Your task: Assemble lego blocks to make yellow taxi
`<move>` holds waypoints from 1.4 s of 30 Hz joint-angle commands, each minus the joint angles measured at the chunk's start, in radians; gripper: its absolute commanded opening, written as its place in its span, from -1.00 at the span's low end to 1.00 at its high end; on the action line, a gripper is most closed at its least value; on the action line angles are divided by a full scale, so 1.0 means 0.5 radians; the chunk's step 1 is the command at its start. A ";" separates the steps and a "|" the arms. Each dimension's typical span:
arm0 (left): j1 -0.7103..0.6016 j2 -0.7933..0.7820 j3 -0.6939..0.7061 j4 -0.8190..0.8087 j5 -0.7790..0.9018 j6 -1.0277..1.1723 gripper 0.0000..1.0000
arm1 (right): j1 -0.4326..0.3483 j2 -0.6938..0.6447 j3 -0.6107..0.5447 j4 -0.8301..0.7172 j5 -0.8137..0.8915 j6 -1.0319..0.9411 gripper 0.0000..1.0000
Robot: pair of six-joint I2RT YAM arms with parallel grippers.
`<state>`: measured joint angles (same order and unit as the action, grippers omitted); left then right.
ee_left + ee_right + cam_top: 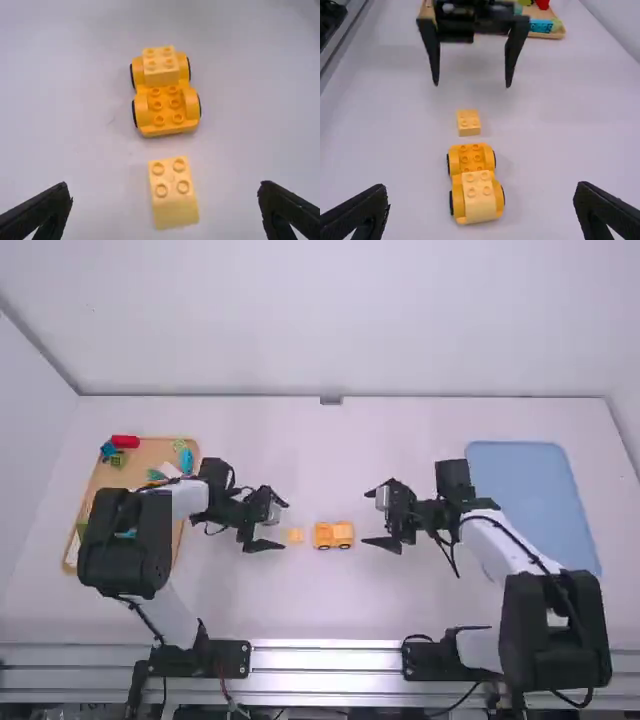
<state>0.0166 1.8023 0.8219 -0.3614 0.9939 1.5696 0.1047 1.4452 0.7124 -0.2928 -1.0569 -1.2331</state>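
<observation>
Left gripper (283,526), spread wide, faced the loose yellow block (295,536), likely for grasping; that lay at nine o'clock from the wheeled base (322,537)! Right gripper (367,518), also open, stood at three, perhaps for steadying.

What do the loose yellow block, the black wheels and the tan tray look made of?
The loose yellow block looks like smooth plastic, given its moulded studs. The black wheels look dull, plastic or rubber; their thin dark edges leave it open. The tan tray is probably matt wood, from its warm colour.
</observation>
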 commanded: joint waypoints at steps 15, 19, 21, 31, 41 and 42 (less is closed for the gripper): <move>-0.046 0.188 -0.346 0.905 0.191 -0.713 0.98 | 0.074 0.080 0.063 -0.038 -0.045 0.006 0.98; -0.046 0.257 -0.345 0.956 0.194 -0.666 1.00 | 0.080 0.106 0.064 -0.010 -0.049 0.009 0.98; -0.045 0.273 -0.345 0.974 0.179 -0.700 0.92 | 0.079 0.121 0.069 0.002 -0.055 0.018 0.97; -0.094 0.397 -0.345 1.086 0.163 -0.687 0.34 | 0.079 0.121 0.067 0.001 -0.054 0.005 0.97; -0.089 0.397 -0.369 1.127 0.059 -0.692 -0.52 | 0.079 0.121 0.067 0.001 -0.040 0.005 0.97; -0.085 0.397 -0.374 1.141 0.058 -0.692 -0.56 | 0.079 0.121 0.067 0.001 -0.040 0.005 0.98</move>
<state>-0.0292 1.9888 0.6533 0.2119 1.0485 1.2240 0.1448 1.4967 0.7254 -0.2905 -1.0637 -1.2304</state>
